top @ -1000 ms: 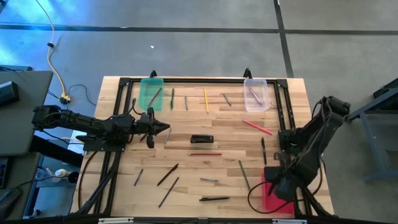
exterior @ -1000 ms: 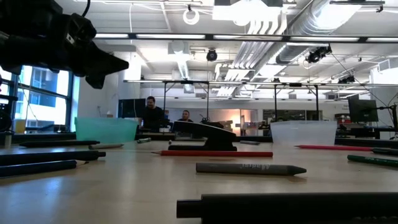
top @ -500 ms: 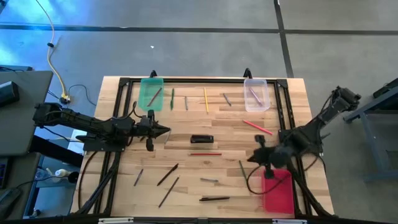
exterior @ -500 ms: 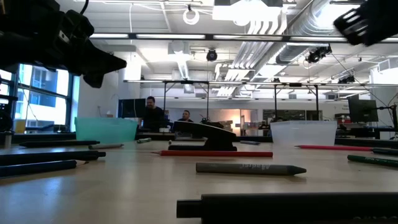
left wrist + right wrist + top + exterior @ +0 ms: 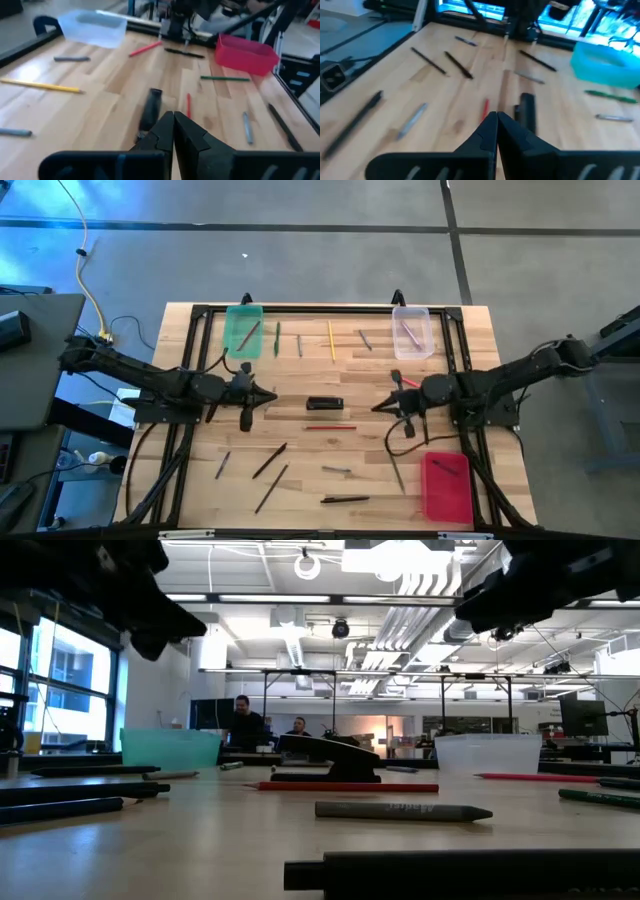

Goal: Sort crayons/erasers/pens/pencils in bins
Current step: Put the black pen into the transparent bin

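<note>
Red pencil [image 5: 331, 427] btwn both shut tools, untouched.

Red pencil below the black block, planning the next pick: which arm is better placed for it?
Roughly even; I'd lean left. The left gripper and right gripper, both shut and empty, flank the red pencil, the left slightly nearer its tip.
</note>
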Robot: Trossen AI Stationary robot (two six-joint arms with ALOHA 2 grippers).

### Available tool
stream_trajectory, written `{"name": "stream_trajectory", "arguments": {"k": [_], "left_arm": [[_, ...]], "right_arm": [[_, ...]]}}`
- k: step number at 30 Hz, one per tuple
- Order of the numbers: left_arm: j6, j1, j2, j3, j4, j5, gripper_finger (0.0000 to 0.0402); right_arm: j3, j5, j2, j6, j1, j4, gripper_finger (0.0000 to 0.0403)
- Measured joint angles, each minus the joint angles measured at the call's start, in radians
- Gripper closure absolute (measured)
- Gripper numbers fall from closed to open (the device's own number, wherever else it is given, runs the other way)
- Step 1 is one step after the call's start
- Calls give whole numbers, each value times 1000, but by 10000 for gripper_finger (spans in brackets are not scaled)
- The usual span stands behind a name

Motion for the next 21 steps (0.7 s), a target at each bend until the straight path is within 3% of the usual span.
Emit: {"name": "stream_trajectory", "arguments": {"k": [8,21], "left_arm": [[-179,-197,67,120,-263,-125,401],[-444,-354,292,289,-556,-142,401]], "right_arm": [[0,-6,0,-47,-111,31,403],[0,-6,0,-9,-193,38,403]]}}
